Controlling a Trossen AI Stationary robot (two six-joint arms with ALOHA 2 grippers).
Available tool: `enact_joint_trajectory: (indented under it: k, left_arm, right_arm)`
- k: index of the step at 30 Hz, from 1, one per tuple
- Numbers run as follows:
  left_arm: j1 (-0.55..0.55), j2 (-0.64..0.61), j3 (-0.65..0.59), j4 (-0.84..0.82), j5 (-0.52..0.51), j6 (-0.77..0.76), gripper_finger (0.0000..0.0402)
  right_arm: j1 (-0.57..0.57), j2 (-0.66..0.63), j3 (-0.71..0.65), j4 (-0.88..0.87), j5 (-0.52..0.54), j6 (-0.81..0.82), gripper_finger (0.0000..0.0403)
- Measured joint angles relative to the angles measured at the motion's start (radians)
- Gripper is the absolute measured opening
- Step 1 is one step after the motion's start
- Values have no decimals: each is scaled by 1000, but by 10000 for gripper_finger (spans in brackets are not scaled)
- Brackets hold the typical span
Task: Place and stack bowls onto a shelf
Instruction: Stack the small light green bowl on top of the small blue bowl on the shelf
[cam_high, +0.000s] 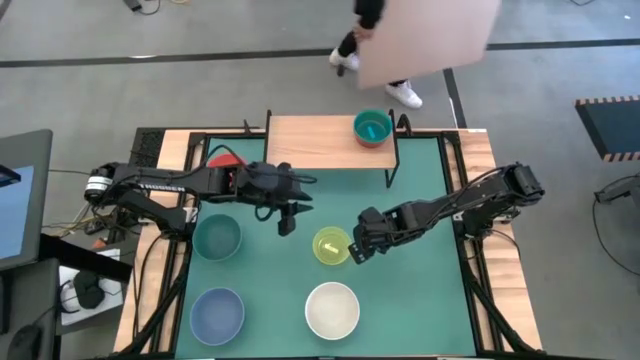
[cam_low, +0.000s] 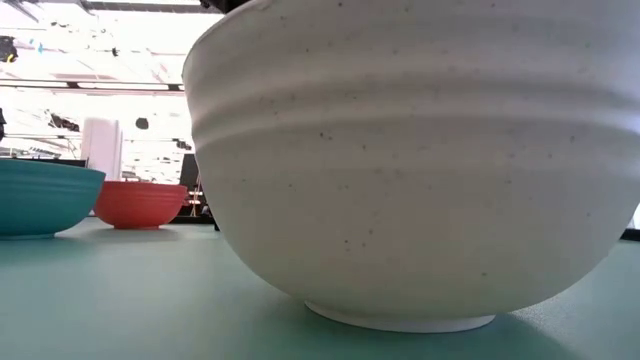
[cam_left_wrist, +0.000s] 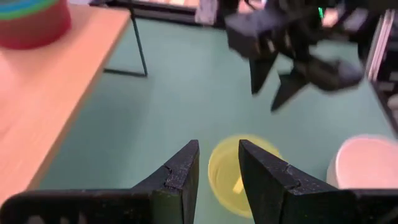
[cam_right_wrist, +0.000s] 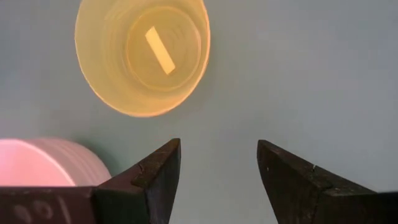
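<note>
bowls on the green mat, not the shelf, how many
5: red partly hidden under the left arm, teal, yellow-green beside the right tool, pale blue, white. Others may be hidden.

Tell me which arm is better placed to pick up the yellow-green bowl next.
Right, probably. The right gripper sits right beside the yellow-green bowl with its fingers open and nothing in them. The left gripper is also empty but stands farther from the bowl, fingers only narrowly apart.
</note>
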Motion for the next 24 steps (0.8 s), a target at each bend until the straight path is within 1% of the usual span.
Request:
enact_joint_trajectory:
  k: [5,12,21,24]
  left_arm:
    - [-6,0,9,29,-3,-111,98]
    - [-35,0,9,33,-54,-159,98]
    - [-64,0,9,30,-140,-223,98]
    - [-64,0,9,31,-142,-247,98]
  right_arm:
    - [-7,0,0,-15,-24,-81,239]
    - [-27,0,0,-72,-50,-215,239]
    - [-28,0,0,-49,-50,-246,239]
    - [-17,0,0,-25,-49,-249,239]
